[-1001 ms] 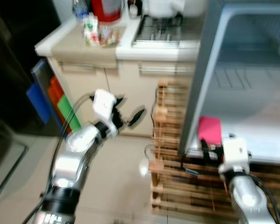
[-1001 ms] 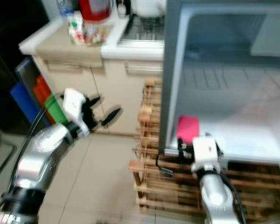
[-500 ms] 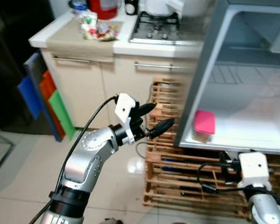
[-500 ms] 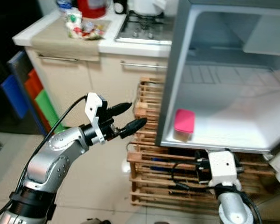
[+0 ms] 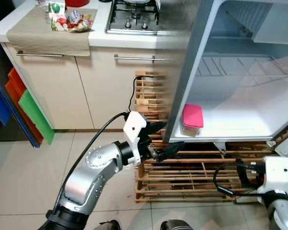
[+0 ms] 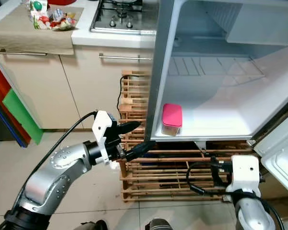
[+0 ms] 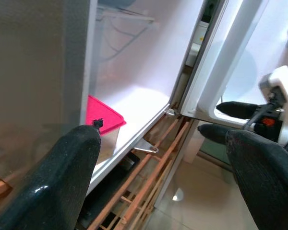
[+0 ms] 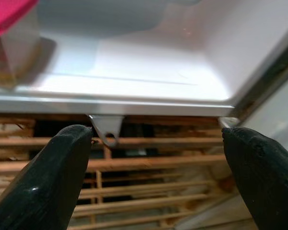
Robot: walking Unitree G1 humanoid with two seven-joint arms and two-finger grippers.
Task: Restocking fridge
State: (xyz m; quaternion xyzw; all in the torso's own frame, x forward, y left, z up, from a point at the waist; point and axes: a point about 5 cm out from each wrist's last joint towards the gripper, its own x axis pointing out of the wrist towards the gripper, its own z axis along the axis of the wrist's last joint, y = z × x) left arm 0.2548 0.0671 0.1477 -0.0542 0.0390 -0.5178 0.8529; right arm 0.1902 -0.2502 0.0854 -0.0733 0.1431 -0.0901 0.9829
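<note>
container (image 5: 192, 120) in fridge (image 5: 240, 86) on pallet (image 5: 182, 167), counter (image 5: 62, 33) left

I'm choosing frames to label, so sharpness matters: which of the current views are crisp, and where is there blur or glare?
Left and right eye views: sharp; the pink-lidded container and fridge floor are crisp, with a small glint on the floor tiles. Left wrist view: near fingers soft, bright washout on the fridge door. Right wrist view: fingers blurred, shelf brightly lit.

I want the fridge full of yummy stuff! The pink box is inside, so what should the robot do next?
Probably turn toward the counter for the snack packets. The pink-lidded box already sits on the fridge floor, and both the left gripper and right gripper are open and hold nothing, so fetching more seems the sensible step.
</note>
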